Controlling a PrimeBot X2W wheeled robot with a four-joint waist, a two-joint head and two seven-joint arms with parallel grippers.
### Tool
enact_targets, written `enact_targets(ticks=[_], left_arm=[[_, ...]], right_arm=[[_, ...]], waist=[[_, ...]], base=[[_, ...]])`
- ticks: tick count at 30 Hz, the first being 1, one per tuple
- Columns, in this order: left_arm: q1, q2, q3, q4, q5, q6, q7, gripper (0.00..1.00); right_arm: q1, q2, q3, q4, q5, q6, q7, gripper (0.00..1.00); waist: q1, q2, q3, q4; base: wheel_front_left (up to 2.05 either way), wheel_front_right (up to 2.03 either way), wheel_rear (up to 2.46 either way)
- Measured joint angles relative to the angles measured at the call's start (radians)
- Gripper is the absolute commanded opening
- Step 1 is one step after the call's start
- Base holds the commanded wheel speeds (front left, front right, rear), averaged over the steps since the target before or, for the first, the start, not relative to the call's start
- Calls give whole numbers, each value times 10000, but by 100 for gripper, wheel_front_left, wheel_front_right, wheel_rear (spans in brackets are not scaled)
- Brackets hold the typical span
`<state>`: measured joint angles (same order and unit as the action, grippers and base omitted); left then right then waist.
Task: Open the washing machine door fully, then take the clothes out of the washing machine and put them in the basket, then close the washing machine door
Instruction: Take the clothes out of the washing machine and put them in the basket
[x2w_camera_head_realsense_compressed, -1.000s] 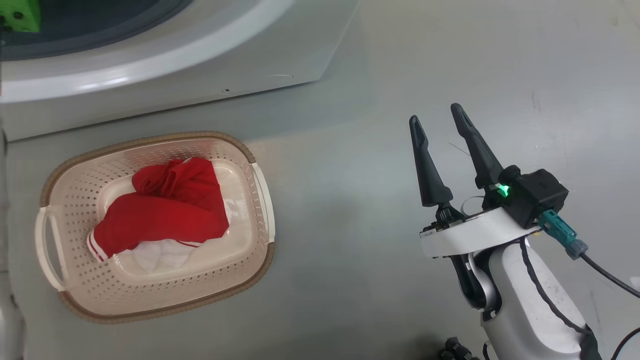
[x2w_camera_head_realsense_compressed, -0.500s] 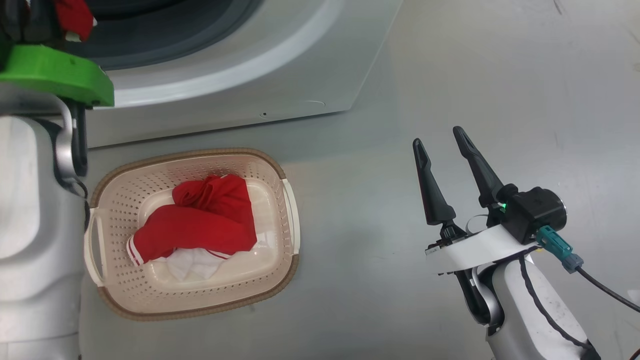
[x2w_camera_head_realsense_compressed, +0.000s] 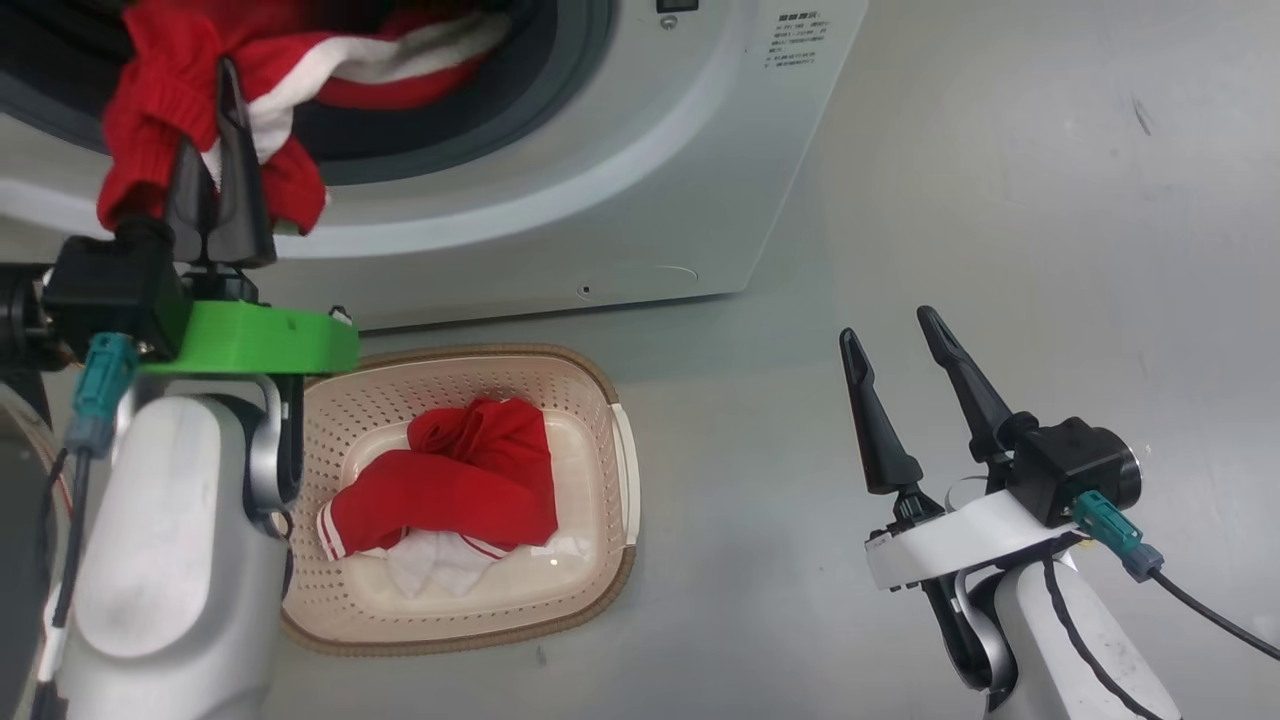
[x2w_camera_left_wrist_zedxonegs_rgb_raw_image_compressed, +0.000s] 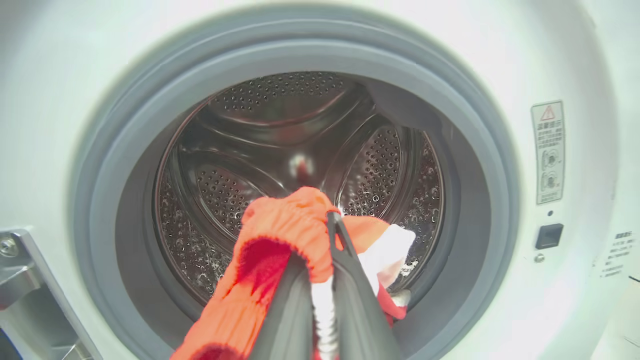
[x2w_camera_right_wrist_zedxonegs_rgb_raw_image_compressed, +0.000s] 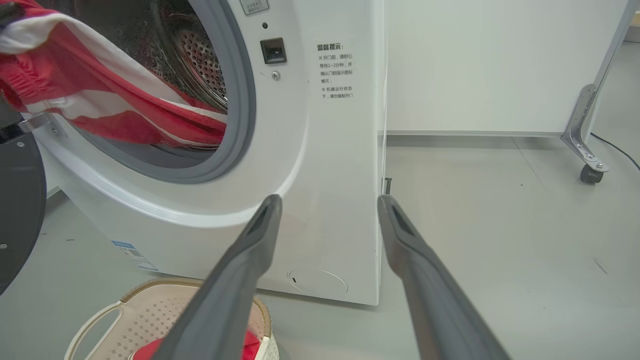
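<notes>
Head view: grips a red-and-white garment (x2w_camera_head_realsense_compressed: 150, 100) with the clenched left hand (x2w_camera_head_realsense_compressed: 224, 90) at the mouth of the washing machine (x2w_camera_head_realsense_compressed: 620, 180); holds the right hand (x2w_camera_head_realsense_compressed: 887, 325) released, fingers apart, above the floor (x2w_camera_head_realsense_compressed: 1000, 150), right of the basket (x2w_camera_head_realsense_compressed: 590, 370), where more clothes (x2w_camera_head_realsense_compressed: 450, 490) lie. Left wrist view: pinches the garment (x2w_camera_left_wrist_zedxonegs_rgb_raw_image_compressed: 270, 235) before the steel drum (x2w_camera_left_wrist_zedxonegs_rgb_raw_image_compressed: 225, 190). Right wrist view: looks between spread fingers (x2w_camera_right_wrist_zedxonegs_rgb_raw_image_compressed: 250, 240) at the garment (x2w_camera_right_wrist_zedxonegs_rgb_raw_image_compressed: 100, 100) trailing over the grey gasket (x2w_camera_right_wrist_zedxonegs_rgb_raw_image_compressed: 245, 100).

The grey floor (x2w_camera_head_realsense_compressed: 1000, 200) carries the white washing machine (x2w_camera_head_realsense_compressed: 650, 180), with the cream basket (x2w_camera_head_realsense_compressed: 480, 352) just in front of it. A castor-footed metal leg (x2w_camera_right_wrist_zedxonegs_rgb_raw_image_compressed: 585, 154) stands well apart from both.
</notes>
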<state>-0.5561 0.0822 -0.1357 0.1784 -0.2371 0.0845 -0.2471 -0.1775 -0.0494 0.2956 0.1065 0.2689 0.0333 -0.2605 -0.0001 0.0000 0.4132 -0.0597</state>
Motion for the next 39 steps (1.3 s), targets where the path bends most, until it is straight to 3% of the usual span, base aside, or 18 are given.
enact_targets(ticks=[18, 25, 39], left_arm=[[2454, -150, -167, -2255, 86, 151, -50, 0], [3880, -222, -460, -1785, -123, 161, 8, 0], [4544, -305, -851, 201, -842, 161, 564, 0]], right_arm=[[1144, 4, -13, 128, -2, -4, 0, 100], [1354, 6, 176, 98, -2, -2, 0, 100], [1409, 6, 451, -288, -2, 10, 0, 100]], waist=[[0, 0, -1577, 545], [0, 0, -1945, 629], [0, 0, -1454, 303]], base=[[0, 0, 0], [0, 0, 0], [0, 0, 0]])
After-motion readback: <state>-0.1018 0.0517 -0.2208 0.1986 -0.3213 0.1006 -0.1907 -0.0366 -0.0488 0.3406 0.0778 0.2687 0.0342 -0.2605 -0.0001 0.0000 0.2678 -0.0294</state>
